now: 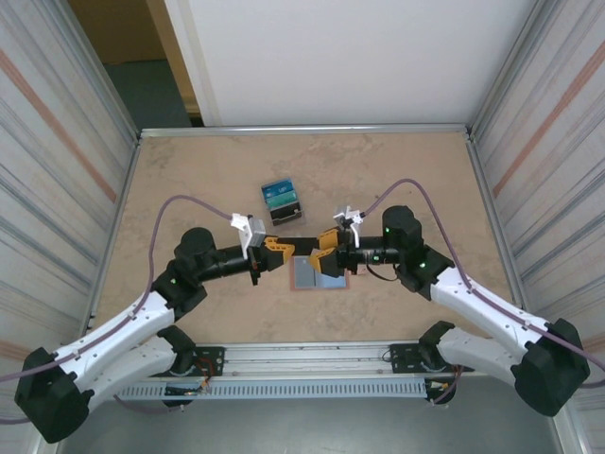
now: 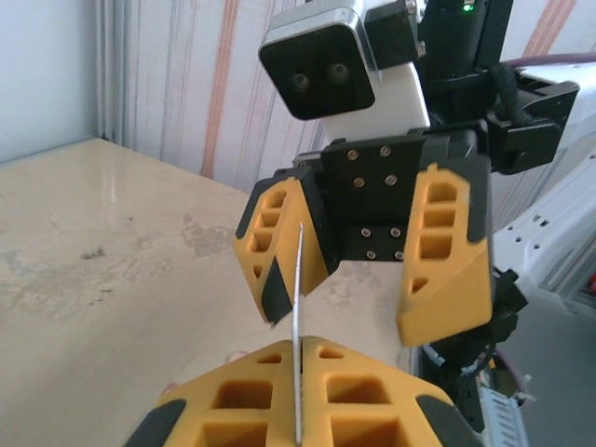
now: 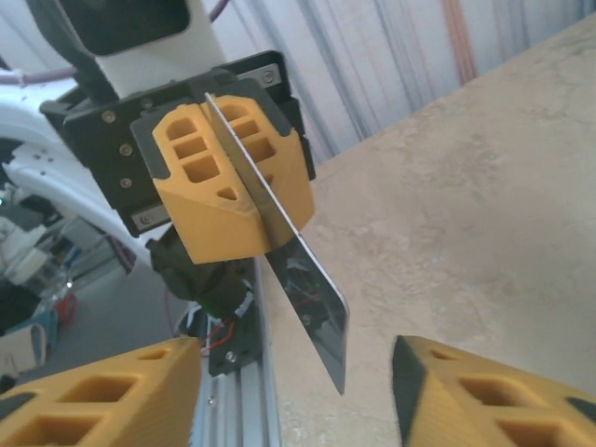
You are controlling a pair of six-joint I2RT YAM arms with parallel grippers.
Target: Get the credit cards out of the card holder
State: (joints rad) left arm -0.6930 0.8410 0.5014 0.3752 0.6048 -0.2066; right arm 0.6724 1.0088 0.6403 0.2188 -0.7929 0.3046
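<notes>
My left gripper [image 2: 298,368] is shut on a thin credit card [image 2: 299,279], which I see edge-on in the left wrist view. In the right wrist view the same credit card [image 3: 312,298] sticks out of the left gripper [image 3: 270,228], its face dark and glossy. My right gripper [image 3: 296,372] is open, with one finger on each side of the card's free end and neither touching it. From above, the left gripper [image 1: 284,251] and right gripper [image 1: 323,253] face each other just above the card holder [image 1: 307,276], which lies open and flat on the table, light blue inside with a pink edge.
A dark boxy stand [image 1: 281,200] with blue-teal cards sits just behind the grippers. The beige table [image 1: 416,180] is walled by striped panels on both sides. A metal rail [image 1: 312,357] runs along the near edge.
</notes>
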